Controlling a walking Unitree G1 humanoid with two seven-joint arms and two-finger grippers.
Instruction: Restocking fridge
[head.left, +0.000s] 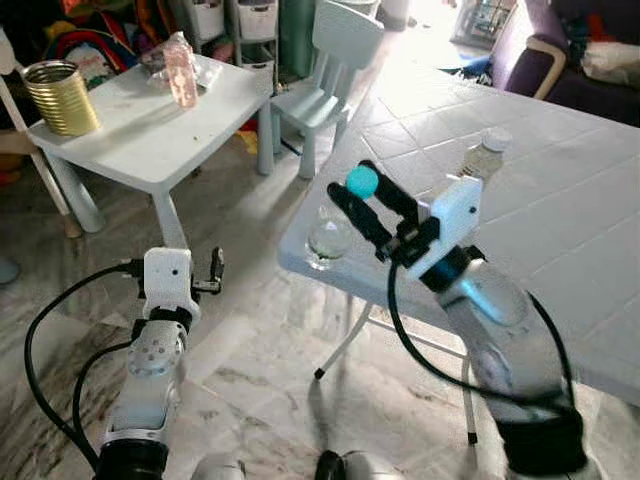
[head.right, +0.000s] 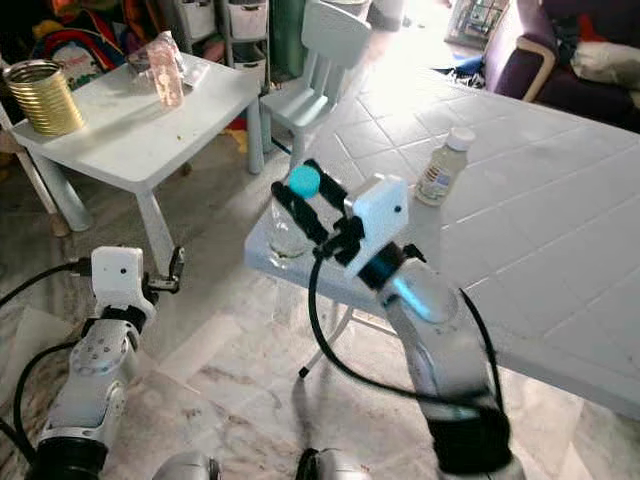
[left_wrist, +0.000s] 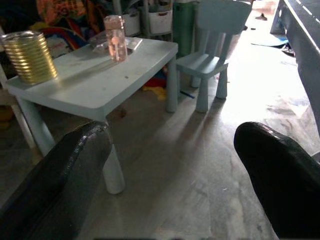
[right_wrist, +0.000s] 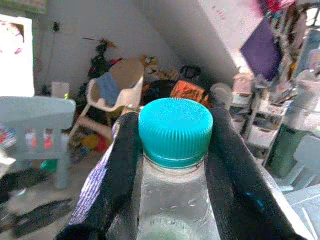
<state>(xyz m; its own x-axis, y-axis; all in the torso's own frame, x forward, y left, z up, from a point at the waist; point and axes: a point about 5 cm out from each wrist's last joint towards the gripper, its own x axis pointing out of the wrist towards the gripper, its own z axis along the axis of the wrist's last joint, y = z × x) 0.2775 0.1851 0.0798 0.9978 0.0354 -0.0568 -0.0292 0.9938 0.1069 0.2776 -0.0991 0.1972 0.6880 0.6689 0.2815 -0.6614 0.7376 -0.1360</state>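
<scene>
Both silver arms fill the near view. Right gripper (head.left: 372, 205) is clamped on a clear water bottle (head.left: 330, 235) with a teal cap (right_wrist: 175, 131), at the near-left corner of the big white tiled table (head.left: 560, 230). One second bottle (head.left: 484, 155) (white cap, label unreadable) stands farther in. Left gripper (head.left: 214, 272) hangs low over bare marble floor, fingers (left_wrist: 55, 185) spread, empty. Far left, one small table (head.left: 150, 140) carries one gold can (head.left: 60, 97).
</scene>
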